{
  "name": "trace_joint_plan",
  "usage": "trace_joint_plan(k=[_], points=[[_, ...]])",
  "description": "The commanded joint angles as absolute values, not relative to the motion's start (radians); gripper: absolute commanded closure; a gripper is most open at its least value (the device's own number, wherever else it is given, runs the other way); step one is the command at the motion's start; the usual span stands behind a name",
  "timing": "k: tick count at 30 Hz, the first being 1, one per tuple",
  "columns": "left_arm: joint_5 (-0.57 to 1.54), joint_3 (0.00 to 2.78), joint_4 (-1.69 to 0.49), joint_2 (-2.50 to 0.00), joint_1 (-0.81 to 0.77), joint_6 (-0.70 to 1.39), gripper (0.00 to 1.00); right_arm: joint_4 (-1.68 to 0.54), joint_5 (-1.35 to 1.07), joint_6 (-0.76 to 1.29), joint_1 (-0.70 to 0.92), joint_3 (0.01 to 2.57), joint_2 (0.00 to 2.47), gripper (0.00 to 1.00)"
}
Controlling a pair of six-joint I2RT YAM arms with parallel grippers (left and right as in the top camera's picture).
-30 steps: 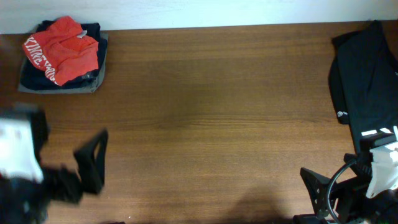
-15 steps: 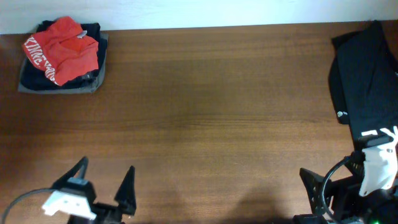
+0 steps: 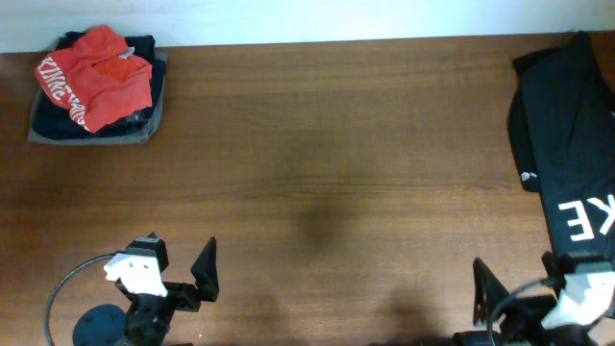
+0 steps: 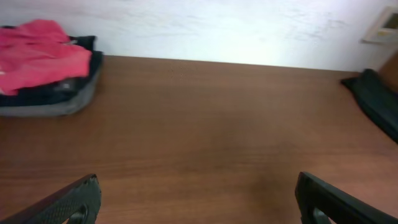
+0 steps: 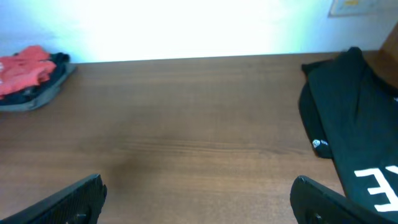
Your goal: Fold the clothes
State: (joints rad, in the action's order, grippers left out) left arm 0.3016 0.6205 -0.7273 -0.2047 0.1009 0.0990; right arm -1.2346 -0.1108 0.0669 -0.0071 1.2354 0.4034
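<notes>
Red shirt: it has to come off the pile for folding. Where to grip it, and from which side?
The red shirt lies crumpled on a dark stack, so probably pinch its raised far bunch from above with the left gripper; a side approach could drag the stack.

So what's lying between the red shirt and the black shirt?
Nothing, just bare wooden table between the red shirt and the black shirt, clearest in the overhead view.

Brown wooden table [image 3: 336, 144] (glossy grain); white wall [image 4: 249, 25] behind
</notes>
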Motion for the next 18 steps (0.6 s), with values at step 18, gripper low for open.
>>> trace_joint_plan(k=[18], points=[[0.239,0.616,-0.719,-0.201,0.099,0.109,0.01,-1.163,0.15,0.086,-0.014,1.102,0.405,0.01]])
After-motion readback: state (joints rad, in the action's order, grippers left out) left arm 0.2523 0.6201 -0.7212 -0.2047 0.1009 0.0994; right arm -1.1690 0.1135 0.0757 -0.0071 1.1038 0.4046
